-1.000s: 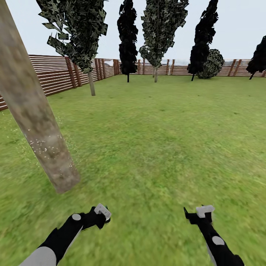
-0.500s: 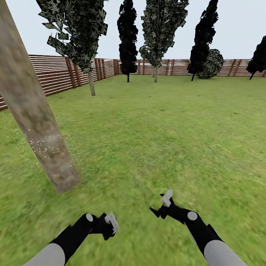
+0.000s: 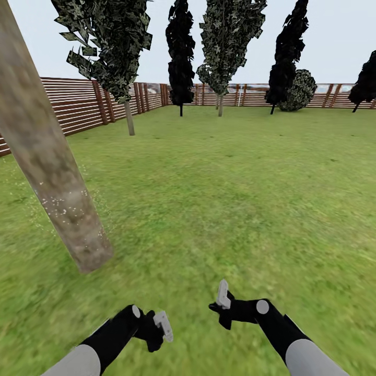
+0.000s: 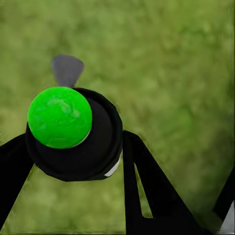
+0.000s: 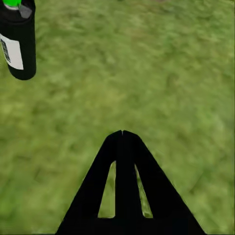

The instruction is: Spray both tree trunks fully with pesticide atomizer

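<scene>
- Sitting in the left gripper (image 3: 158,328), the pesticide atomizer (image 4: 73,142) is a dark can with a bright green top and a white label; the left wrist view shows it between the two black fingers, which pinch it from both sides.
- In the right wrist view the same can appears upright above the grass, well apart from the right gripper (image 5: 122,132).
- The right gripper has its fingers pressed together, tip against tip, and it carries nothing. In the head view it is low and near the left gripper, with its tip turned toward it.
- The nearest tree trunk (image 3: 57,183) rises at the robot's left side, thick and mottled. A band of small white specks (image 3: 62,206) lies on its lower part; the upper part looks bare, and I cannot see the far side.
- A second tree (image 3: 129,117) stands further away beside the wooden fence (image 3: 78,104), across the open lawn (image 3: 235,183). From here I cannot tell if it has any specks.
- Judged step: the can is picked up and the spraying of the near trunk is only partly done.
- The next move probably needs the left arm to bring the can toward the right gripper, so that the two grippers come closer together.
</scene>
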Robot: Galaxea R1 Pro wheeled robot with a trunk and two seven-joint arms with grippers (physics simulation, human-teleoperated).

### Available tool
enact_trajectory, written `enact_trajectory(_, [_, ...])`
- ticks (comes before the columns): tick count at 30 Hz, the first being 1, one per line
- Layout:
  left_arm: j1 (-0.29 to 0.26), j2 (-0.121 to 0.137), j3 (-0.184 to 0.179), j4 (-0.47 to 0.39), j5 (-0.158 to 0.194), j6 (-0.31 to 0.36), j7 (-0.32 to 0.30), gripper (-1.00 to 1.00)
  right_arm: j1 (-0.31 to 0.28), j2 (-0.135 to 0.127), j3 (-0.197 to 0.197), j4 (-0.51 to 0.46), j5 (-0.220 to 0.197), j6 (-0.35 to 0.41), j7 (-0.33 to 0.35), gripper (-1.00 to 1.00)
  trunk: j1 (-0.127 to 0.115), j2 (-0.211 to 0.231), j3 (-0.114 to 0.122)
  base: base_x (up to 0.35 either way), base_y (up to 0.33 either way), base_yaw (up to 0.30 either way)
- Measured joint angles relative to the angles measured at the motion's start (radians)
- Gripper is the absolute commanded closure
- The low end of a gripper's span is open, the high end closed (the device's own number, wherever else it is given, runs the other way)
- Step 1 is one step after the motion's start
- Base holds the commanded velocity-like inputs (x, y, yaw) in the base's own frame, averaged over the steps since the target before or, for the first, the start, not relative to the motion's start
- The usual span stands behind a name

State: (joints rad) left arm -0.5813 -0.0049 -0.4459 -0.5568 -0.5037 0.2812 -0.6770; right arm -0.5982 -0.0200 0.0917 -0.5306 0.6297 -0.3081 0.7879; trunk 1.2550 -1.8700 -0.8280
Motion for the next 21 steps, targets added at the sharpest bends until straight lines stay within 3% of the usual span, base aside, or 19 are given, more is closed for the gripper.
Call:
enact_trajectory(1, [0.000,-0.011,0.001,0.001,-0.031,0.001,0.000,1.00,0.000,0.001,0.000,-0.001,0.000,0.000,0.000,1.00,0.000,0.000,0.000,0.000,0.000,0.000])
enact_trajectory(3, [0.000,-0.020,0.001,0.001,-0.054,0.001,0.000,1.00,0.000,0.010,0.001,-0.006,0.000,0.001,0.012,1.00,0.000,0.000,0.000,0.000,0.000,0.000])
enact_trajectory(6, [-0.003,-0.029,0.001,0.001,-0.056,0.001,0.000,1.00,0.000,0.018,0.000,-0.069,0.001,0.002,0.169,1.00,0.000,0.000,0.000,0.000,0.000,0.000])
enact_trajectory(7, [-0.009,-0.035,0.001,0.001,-0.056,0.001,0.000,1.00,0.000,0.018,0.000,-0.082,0.001,0.003,0.183,1.00,0.000,0.000,0.000,0.000,0.000,0.000])
enact_trajectory(11, [-0.023,-0.068,0.001,0.002,-0.054,0.001,0.000,1.00,0.000,0.023,0.000,-0.087,-0.001,0.002,0.192,1.00,0.000,0.000,0.000,0.000,0.000,0.000])
enact_trajectory(16, [-0.025,-0.080,0.003,0.002,-0.048,0.001,-0.002,1.00,0.000,0.027,0.000,-0.088,-0.001,0.001,0.192,1.00,0.000,0.000,0.000,0.000,0.000,0.000])
enact_trajectory(21, [-0.028,-0.119,0.003,0.000,-0.049,0.001,-0.003,1.00,0.000,0.032,0.000,-0.090,-0.001,0.001,0.194,1.00,0.000,0.000,0.000,0.000,0.000,0.000])
